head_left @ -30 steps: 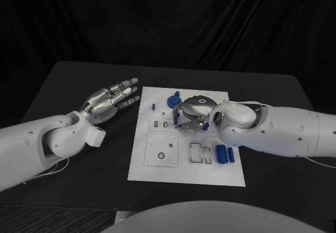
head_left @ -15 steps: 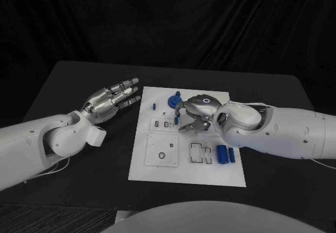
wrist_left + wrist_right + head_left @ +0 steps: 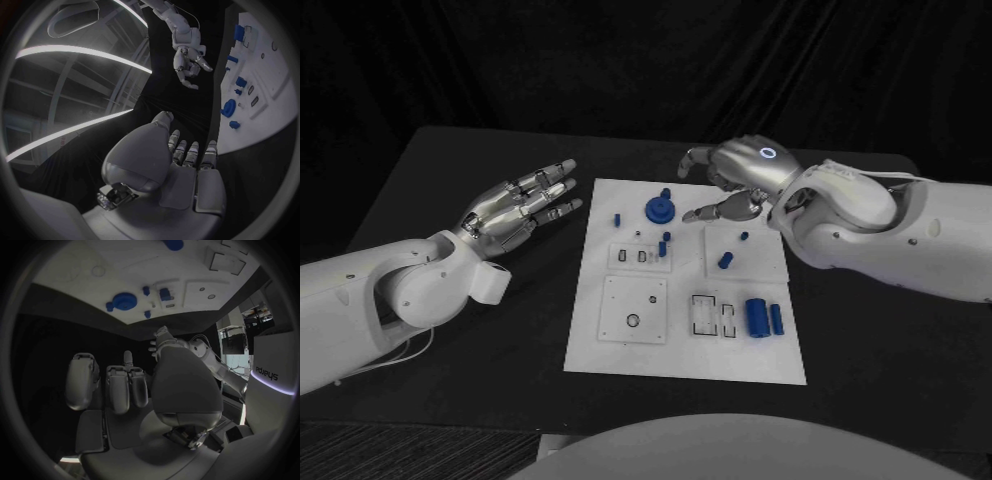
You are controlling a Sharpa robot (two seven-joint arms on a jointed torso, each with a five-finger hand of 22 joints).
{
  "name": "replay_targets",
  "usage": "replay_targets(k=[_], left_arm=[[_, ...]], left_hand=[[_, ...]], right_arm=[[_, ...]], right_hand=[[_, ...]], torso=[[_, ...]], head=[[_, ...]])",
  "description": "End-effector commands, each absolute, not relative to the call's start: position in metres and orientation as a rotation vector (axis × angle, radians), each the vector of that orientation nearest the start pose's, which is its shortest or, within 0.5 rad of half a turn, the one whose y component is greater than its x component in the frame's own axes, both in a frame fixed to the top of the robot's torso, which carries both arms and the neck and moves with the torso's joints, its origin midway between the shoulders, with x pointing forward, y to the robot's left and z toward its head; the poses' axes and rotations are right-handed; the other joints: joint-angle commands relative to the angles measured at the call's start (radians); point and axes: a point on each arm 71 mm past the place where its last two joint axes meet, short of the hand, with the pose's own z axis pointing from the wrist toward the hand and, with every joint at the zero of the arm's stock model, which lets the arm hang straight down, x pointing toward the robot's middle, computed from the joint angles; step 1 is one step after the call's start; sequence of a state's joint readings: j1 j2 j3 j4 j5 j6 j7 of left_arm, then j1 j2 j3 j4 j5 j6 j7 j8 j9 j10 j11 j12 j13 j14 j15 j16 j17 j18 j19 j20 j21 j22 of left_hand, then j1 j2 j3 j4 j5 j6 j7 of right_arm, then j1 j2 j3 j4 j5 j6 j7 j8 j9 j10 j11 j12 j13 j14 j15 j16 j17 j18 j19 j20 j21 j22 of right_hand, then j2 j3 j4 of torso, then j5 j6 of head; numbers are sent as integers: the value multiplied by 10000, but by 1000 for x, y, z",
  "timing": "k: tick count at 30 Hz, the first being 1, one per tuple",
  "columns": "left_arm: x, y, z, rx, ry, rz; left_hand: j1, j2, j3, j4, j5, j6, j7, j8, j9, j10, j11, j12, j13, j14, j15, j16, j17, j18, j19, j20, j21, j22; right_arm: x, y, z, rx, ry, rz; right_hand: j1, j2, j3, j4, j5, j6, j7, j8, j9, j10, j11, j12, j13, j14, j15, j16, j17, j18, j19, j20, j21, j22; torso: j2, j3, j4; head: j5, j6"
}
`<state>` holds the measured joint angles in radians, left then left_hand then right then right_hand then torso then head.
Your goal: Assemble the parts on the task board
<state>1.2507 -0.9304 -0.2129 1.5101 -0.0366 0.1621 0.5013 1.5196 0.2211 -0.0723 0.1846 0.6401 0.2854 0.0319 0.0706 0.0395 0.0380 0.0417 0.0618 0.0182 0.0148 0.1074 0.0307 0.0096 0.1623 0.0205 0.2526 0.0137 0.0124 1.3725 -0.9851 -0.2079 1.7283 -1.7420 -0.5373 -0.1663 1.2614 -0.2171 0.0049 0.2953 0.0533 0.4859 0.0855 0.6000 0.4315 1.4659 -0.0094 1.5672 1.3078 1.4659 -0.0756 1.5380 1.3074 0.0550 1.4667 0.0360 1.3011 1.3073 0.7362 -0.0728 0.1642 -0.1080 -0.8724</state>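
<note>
The right hand (image 3: pixel 737 172) hovers above the far edge of the task board (image 3: pixel 687 355), fingers loosely curled, holding nothing. The left hand (image 3: pixel 519 208) hovers beside the board, fingers spread, empty. A blue part (image 3: pixel 728 260) stands just below the right hand.

Task board (image 3: pixel 687 360): white rectangular plate, flat on the black bench, with recessed slots. Parts: blue round disc (image 3: pixel 658 210) near the far edge; small blue peg (image 3: pixel 726 261) upright mid-board; two blue cylinders (image 3: pixel 763 317) lying side by side at the right edge.
</note>
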Motion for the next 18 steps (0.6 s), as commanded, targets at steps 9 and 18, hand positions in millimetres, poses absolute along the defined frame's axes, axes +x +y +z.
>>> replay_targets(k=[9,18], left_arm=[[475,230,-153,-4960,16885,-16079],[490,210,-111,-520,19701,-11225]], left_hand=[[-569,-482,238,1155,-3083,383,-123,149,58,3594,1565,5844,1757,4504,617,4890,1332,185,4585,239,2677,1300],[-2547,-69,-1701,1045,-5763,3682,999,1170,480,10110,785,13865,10689,10154,-242,13736,8966,126,9305,-620,6612,3487]], right_arm=[[448,-236,-92,-3469,11909,5316],[448,-247,-90,-3241,12069,5105]], right_hand=[[-342,410,42,14,-30,25,-28,34,-32,1049,2,36,2630,947,43,26,2245,29,9,33,-15,1867],[-152,729,364,-16,12,192,-23,133,-50,1049,7,36,2630,961,50,64,2294,22,27,39,17,1878]], torso=[[-113,135,-98],[-251,374,-265]], head=[[167,281],[386,124]])
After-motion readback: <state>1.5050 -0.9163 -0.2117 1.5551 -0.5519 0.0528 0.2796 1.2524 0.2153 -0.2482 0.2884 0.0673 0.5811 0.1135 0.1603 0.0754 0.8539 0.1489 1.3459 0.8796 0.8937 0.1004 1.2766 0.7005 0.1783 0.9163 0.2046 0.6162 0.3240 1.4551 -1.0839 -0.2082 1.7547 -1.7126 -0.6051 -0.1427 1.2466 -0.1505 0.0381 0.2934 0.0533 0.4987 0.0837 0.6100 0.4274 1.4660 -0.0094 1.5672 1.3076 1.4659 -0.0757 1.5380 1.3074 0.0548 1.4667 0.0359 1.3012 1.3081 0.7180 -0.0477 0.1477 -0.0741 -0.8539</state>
